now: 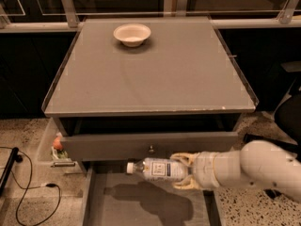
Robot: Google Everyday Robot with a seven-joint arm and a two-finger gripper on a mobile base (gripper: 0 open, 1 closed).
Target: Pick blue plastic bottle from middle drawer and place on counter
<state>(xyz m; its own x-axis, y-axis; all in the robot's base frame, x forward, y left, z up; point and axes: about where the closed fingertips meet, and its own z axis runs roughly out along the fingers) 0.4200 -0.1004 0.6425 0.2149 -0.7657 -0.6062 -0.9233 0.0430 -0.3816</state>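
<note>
gripper (181, 171): fingers closed around blue plastic bottle (157, 168) | bottle: held sideways, cap pointing left, above middle drawer (141, 207) floor, its shadow on it | counter (155, 74): white bowl (132, 34) near far edge

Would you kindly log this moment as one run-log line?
gripper: shut on bottle, over drawer | bottle: horizontal, raised off drawer floor | counter: bottle not yet placed

Translucent plastic bottle (157, 168), clasped by smooth cream gripper (181, 171) over matt grey drawer (141, 207); counter (155, 74) matt grey, faint sheen.
</note>
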